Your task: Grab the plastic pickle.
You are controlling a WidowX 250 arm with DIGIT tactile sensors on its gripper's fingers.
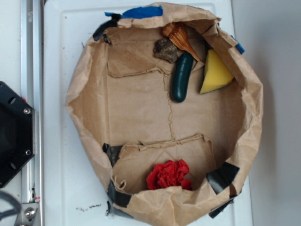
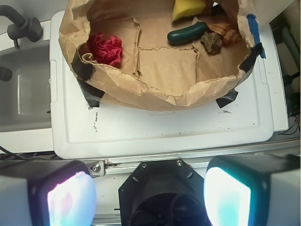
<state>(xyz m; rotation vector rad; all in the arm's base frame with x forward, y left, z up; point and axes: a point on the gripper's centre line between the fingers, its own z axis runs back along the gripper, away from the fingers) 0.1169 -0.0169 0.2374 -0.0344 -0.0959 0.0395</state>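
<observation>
Short of white lid's near edge: gripper [image 2: 149, 190] aimed straight down, fingers spread wide, empty; plastic pickle [image 2: 187, 34] well apart.

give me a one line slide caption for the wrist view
Open gripper held back outside the brown paper bin, with the plastic pickle lying untouched inside between a yellow wedge and a brown rock-like piece.

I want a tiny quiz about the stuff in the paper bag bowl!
1. True or false: the plastic pickle lies between the brown rock and the yellow wedge.
2. Which colour is the crumpled cloth? A) blue B) red C) white
3. Fill in: in the wrist view, the gripper is ____ and holds nothing.

Key: 1 true; 2 B; 3 open
</observation>
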